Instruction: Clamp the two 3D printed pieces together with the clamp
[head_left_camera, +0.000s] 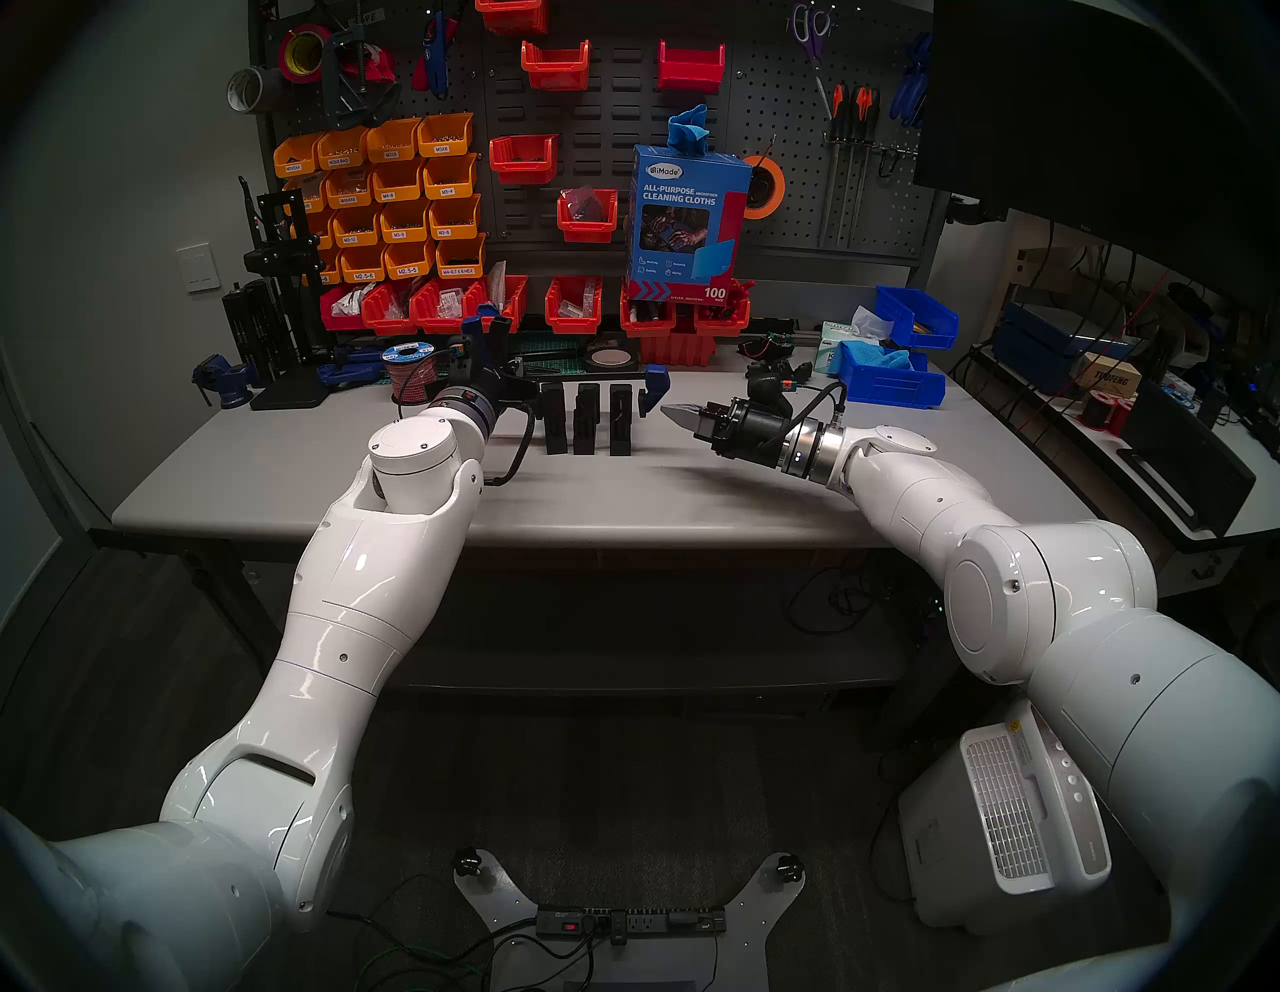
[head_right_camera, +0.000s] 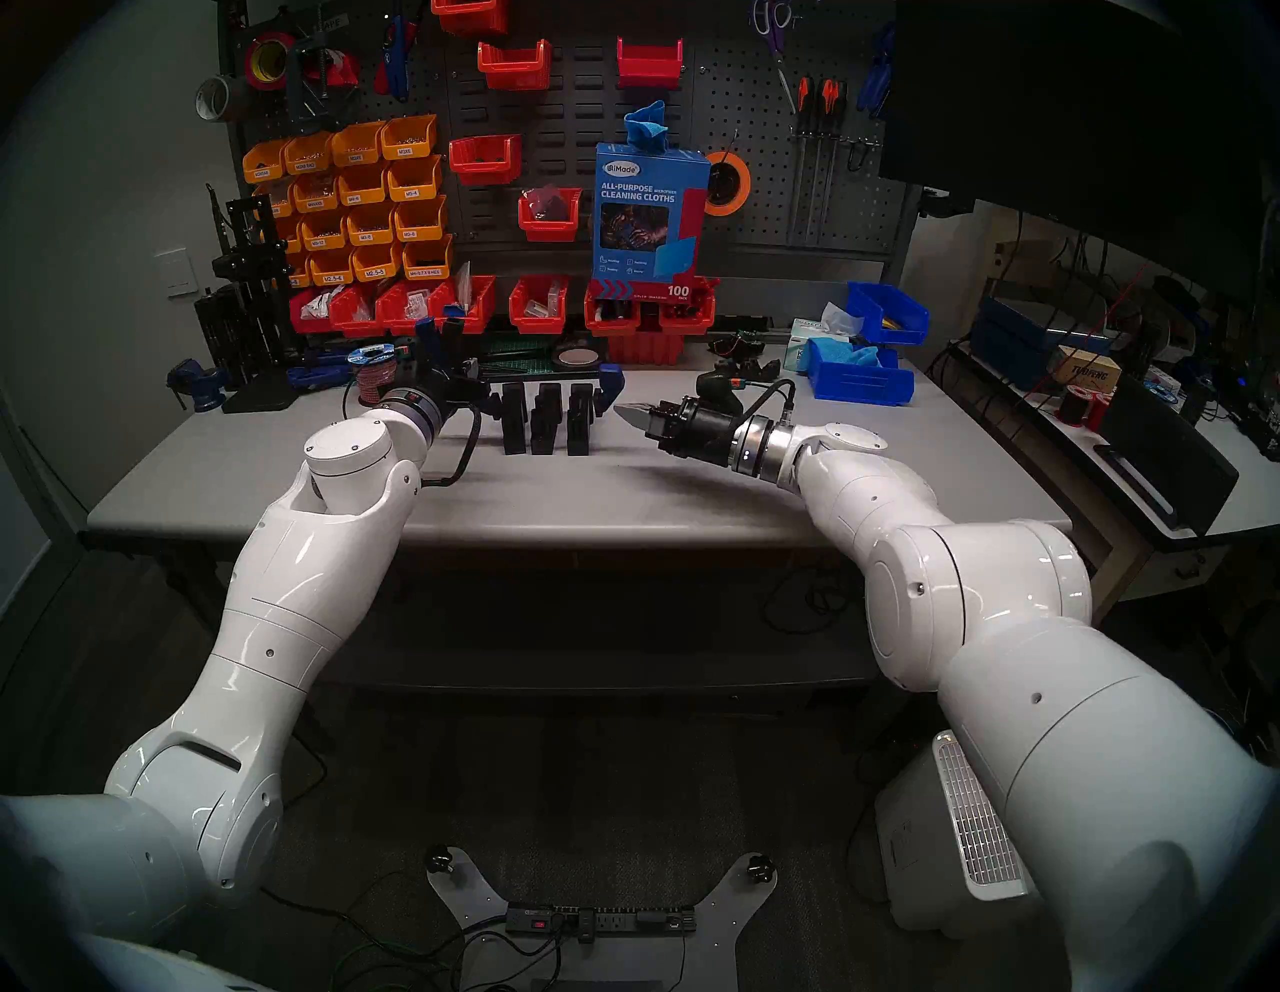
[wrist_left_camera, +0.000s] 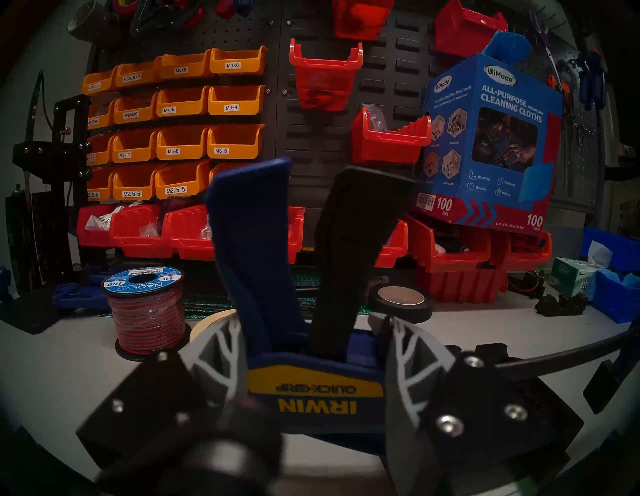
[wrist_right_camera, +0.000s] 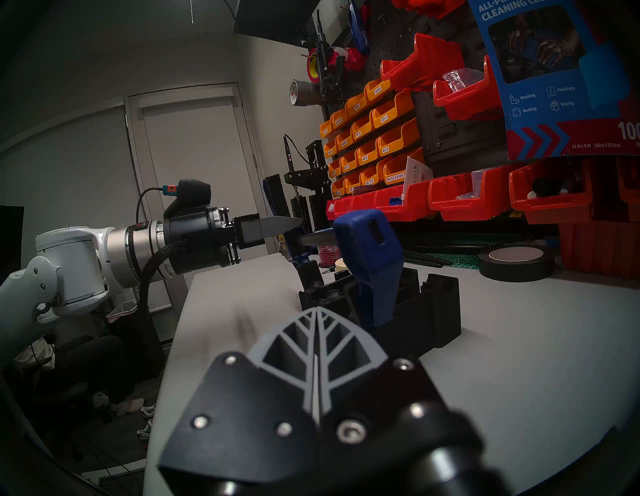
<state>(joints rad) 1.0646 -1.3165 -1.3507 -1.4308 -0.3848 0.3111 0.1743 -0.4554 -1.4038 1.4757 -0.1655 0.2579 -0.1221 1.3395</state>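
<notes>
My left gripper (wrist_left_camera: 308, 325) is shut on the blue body of the clamp (wrist_left_camera: 317, 391), with a finger on each side of the yellow IRWIN label. The clamp's blue handle and black trigger stand upright. Its thin bar runs right to the far blue jaw (head_left_camera: 654, 388), also seen close up as the blue jaw (wrist_right_camera: 370, 263). The two black 3D printed pieces (head_left_camera: 587, 419) stand on the table as a row of three blocks between the clamp's jaws. My right gripper (head_left_camera: 675, 414) is shut and empty, just right of that jaw, apart from it.
A red wire spool (head_left_camera: 409, 370) and a black tape roll (head_left_camera: 609, 357) sit behind the pieces. Red bins (head_left_camera: 575, 305) and a cleaning-cloth box (head_left_camera: 686, 215) line the back. Blue bins (head_left_camera: 893, 377) stand at the right, a small vise (head_left_camera: 225, 381) at the far left.
</notes>
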